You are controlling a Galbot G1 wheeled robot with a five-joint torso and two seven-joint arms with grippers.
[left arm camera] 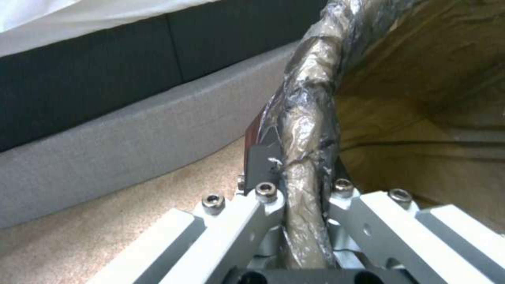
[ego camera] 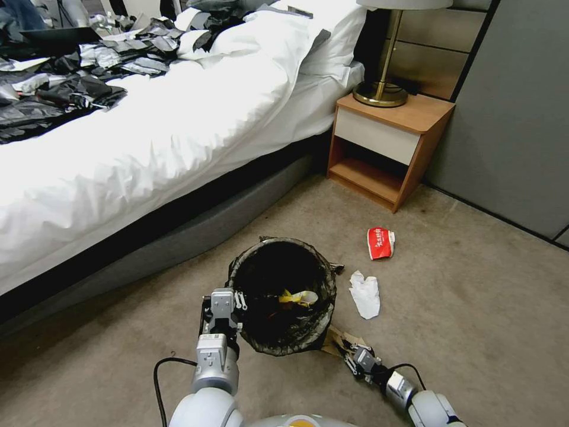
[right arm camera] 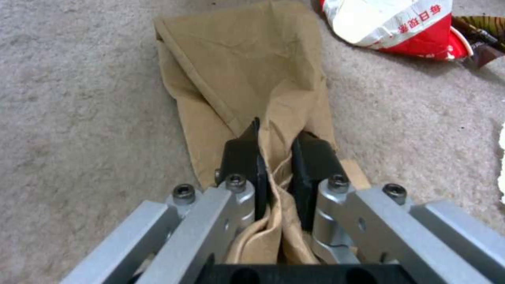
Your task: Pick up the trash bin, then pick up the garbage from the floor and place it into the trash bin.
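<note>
Brown paper bag (right arm camera: pixel 247 79): we see it on the floor (ego camera: pixel 474 308), pinched in our right gripper (right arm camera: pixel 274 165).
Trash bin (ego camera: pixel 283 293): our left gripper (left arm camera: pixel 307 177) clamps its lined rim.

Your head camera looks down over the trash bin (ego camera: pixel 283 295); both wrist cameras sit close, sharing its rim and the brown paper bag (right arm camera: pixel 247 90).

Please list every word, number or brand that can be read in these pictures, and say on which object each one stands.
"每日坚果", as far as it can be made out: red characters on the red-and-white wrapper lying on the carpet beyond the brown paper bag.
White print on the red-and-white wrapper in the head view: too small to read.
No other text can be made out.
</note>
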